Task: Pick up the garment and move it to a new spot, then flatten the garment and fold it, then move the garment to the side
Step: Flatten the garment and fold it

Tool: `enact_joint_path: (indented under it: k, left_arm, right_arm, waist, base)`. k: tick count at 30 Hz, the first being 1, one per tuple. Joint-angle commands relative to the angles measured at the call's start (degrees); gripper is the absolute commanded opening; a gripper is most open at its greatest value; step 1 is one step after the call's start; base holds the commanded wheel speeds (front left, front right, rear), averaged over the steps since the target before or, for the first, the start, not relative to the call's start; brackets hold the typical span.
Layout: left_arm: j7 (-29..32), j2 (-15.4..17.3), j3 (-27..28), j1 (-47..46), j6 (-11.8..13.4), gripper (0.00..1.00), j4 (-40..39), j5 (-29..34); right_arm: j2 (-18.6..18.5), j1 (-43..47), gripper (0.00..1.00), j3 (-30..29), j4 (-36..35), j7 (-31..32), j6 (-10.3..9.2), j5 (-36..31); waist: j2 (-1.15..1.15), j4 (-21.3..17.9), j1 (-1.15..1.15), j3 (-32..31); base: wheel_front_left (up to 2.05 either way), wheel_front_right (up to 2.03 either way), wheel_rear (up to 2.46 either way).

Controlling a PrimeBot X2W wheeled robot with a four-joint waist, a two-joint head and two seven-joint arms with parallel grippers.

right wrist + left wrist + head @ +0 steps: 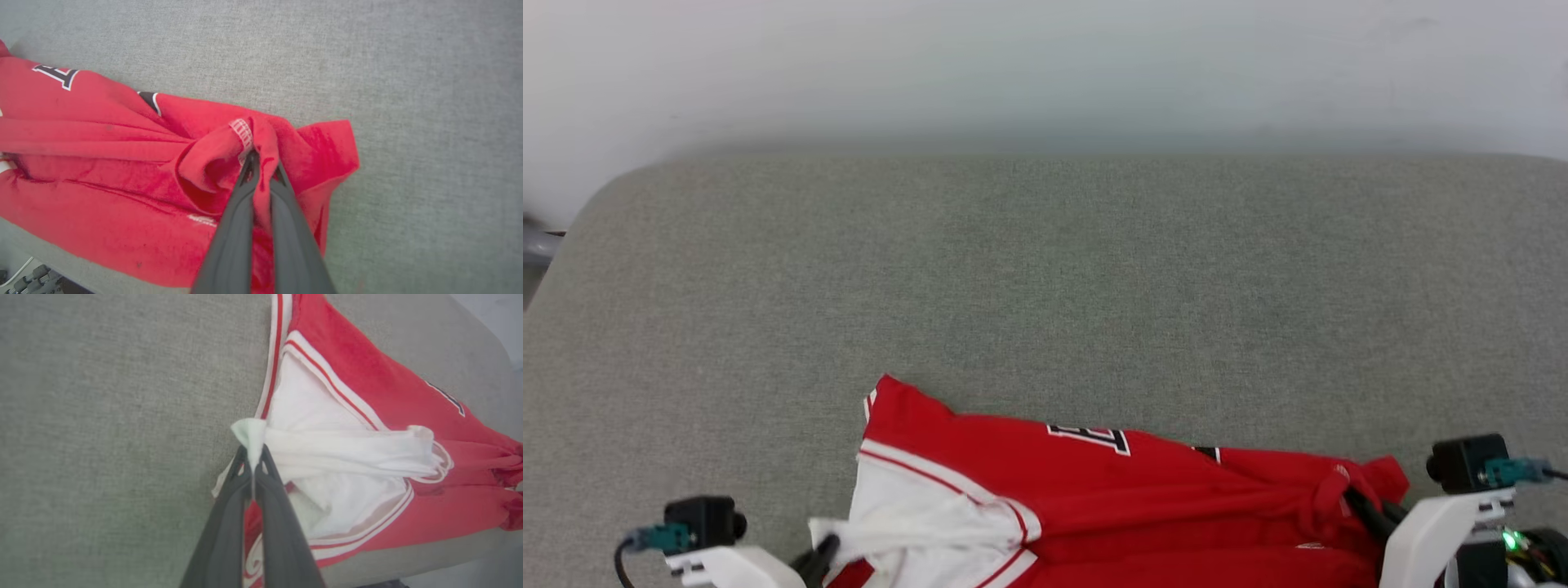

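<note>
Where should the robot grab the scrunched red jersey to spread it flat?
By its two ends, from either side: left gripper on the white sleeve, right gripper on the red bunch by the striped trim. The jersey lies crumpled in a long strip, so pulling both ends apart should stretch it.

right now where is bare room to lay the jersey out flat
Bare: the far stretch of the grey fabric surface between the jersey and the white wall, plus narrower strips left of its white sleeve and right of its red end. Crowded: the near edge, where the left end effector and right end effector pinch the bunched jersey.
</note>
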Motion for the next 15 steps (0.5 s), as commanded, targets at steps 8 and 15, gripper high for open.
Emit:
enact_joint_path:
  k: [8, 15]
  left_arm:
    - [-0.36, -3.25, -2.50, 3.10, -1.51, 0.00, 4.58, -1.33]
    - [-2.64, -5.70, -2.97, 0.43, -3.94, 0.49, 8.27, -0.61]
  right_arm:
    - [4.10, 6.53, 0.09, -2.55, 2.62, -4.55, -0.11, -2.42]
    - [6.84, 7.17, 1.00, -3.48, 3.45, -8.75, -0.09, -2.31]
  waist:
    - [0.00, 0.15, 0.01, -1.53]
    - [0.00, -0.03, 0.01, -2.31]
  base:
    - [0.00, 0.00, 0.00]
    - [0.00, 0.00, 0.00]
